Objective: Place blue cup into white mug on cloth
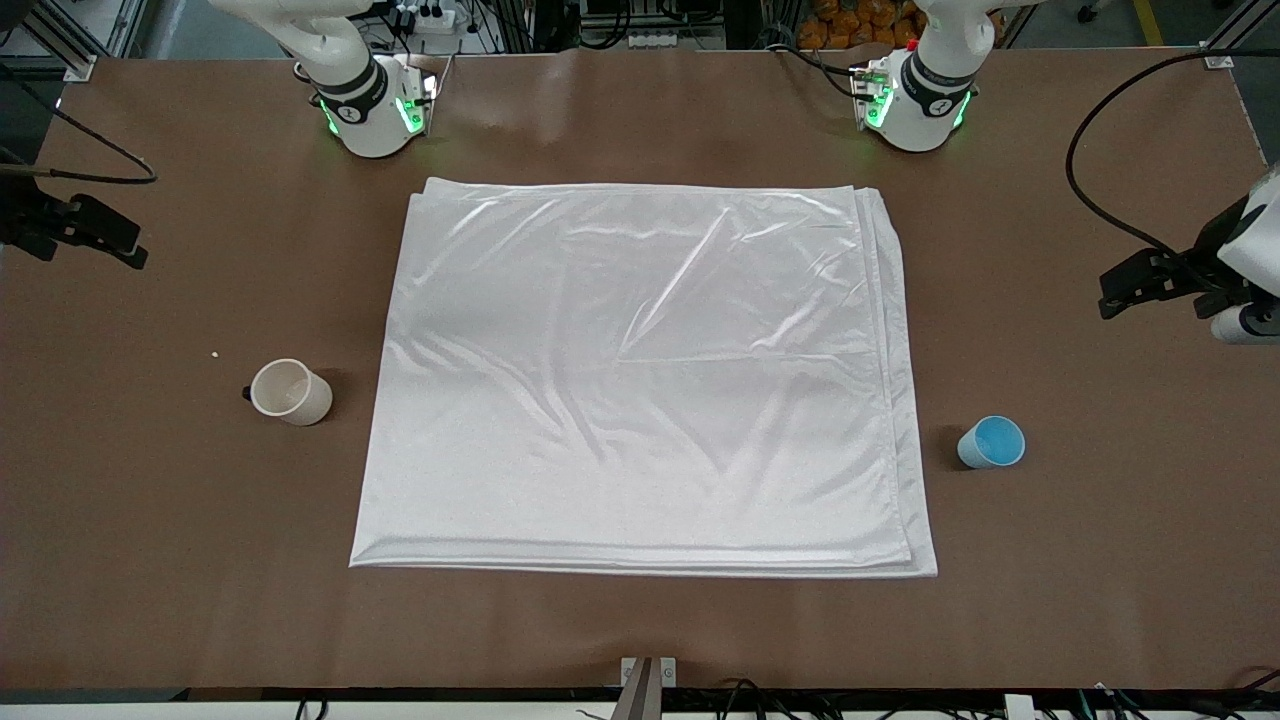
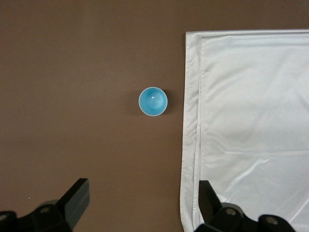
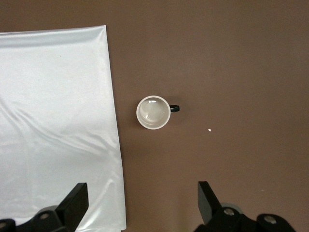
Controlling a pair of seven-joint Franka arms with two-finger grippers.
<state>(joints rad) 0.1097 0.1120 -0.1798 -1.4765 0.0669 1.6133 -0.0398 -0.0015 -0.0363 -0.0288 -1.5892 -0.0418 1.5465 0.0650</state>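
Both arms rise from rounded white bases ringed with a black band and lit by small green lights, the right arm's base (image 1: 372, 110) and the left arm's base (image 1: 918, 100) each carrying a small metal connector block with dark cables plugged in. The left claw (image 2: 145, 205) and the right claw (image 3: 142, 205) have flat, matte black fingers, wedge-shaped, on black bodies with round silver screws. A thick black cable loops to the left arm's white wrist housing (image 1: 1255, 250).
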